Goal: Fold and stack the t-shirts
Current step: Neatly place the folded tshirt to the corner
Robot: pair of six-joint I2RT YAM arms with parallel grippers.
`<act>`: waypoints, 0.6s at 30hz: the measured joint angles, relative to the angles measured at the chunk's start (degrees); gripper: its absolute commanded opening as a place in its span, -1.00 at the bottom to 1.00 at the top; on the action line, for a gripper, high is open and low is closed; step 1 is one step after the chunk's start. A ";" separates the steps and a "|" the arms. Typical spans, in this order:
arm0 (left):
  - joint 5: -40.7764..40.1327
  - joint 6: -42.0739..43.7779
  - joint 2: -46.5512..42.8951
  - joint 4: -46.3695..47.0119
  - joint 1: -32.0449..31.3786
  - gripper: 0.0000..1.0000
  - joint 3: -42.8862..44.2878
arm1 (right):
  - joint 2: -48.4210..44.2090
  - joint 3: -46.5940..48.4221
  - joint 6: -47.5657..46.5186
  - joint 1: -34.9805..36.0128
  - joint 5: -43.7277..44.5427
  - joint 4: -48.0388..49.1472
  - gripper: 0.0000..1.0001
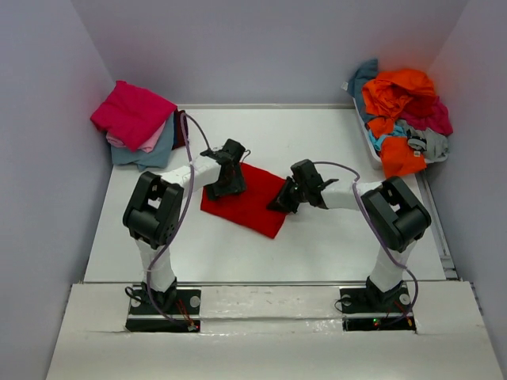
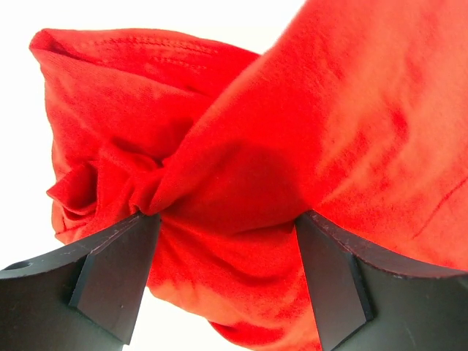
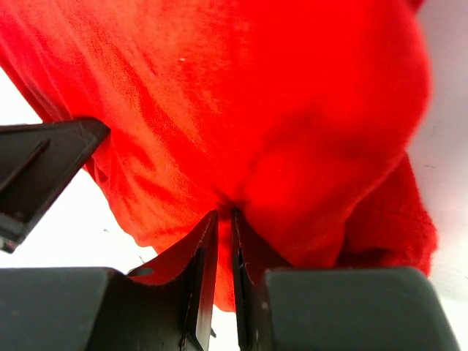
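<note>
Red shirt (image 1: pixel 245 207) lies at table centre, partly folded. Left fingers (image 2: pixel 110 285) stand apart astride a bunched fold. Right fingers (image 3: pixel 197 278) are pinched together on its edge. Folded stack (image 1: pixel 135 119) at far left corner holds several shirts, judged done. Unfolded heap (image 1: pixel 400 111) at far right corner is outstanding.

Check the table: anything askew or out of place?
Two things. The folded stack at the far left is askew: its layers fan out, the magenta top shirt turned against those below. At the far right, the loose heap overflows its bin, an orange shirt hanging over the near rim.
</note>
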 measured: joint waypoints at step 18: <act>0.09 0.81 -2.14 -0.57 6.51 0.76 -1.70 | -0.48 -3.19 1.27 -1.05 -1.70 4.00 -0.61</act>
